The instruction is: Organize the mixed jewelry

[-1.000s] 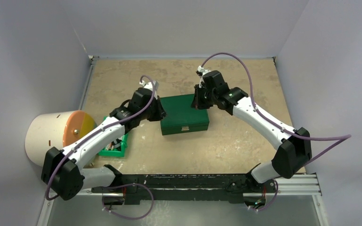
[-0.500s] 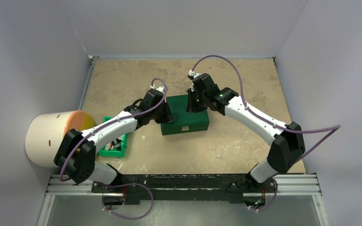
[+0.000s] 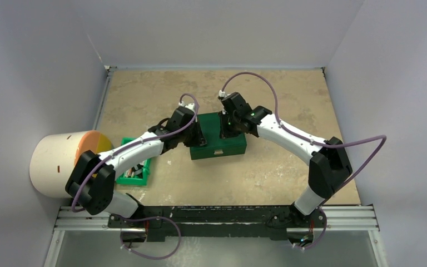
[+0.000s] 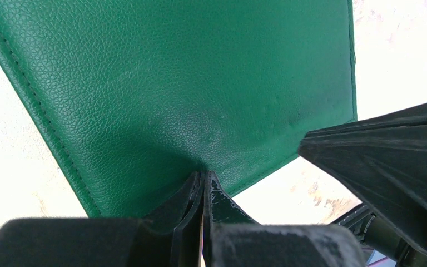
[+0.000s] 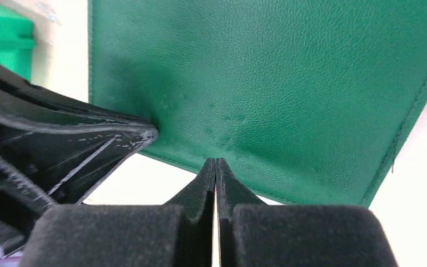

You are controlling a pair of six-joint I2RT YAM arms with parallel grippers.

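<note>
The green box (image 3: pixel 218 143) lies closed in the middle of the table, its clasp facing me. My left gripper (image 3: pixel 199 135) is shut and empty, with its tips at the box's left edge and touching or just above the lid (image 4: pixel 189 83). My right gripper (image 3: pixel 225 129) is shut and empty over the lid's near middle. In the left wrist view my left gripper's tips (image 4: pixel 203 177) meet on the leather. In the right wrist view my right gripper's tips (image 5: pixel 216 163) meet at the edge of the lid (image 5: pixel 278 83). No jewelry pieces show in any view.
A small green plastic bin (image 3: pixel 136 170) with dark items stands left of the box, partly under my left arm. A white cylinder with an orange and yellow face (image 3: pixel 61 161) lies at the far left. Grey walls close in the table on three sides.
My right gripper has moved down over the lid. My left gripper has moved down at the box's left edge. The box has stayed closed.
</note>
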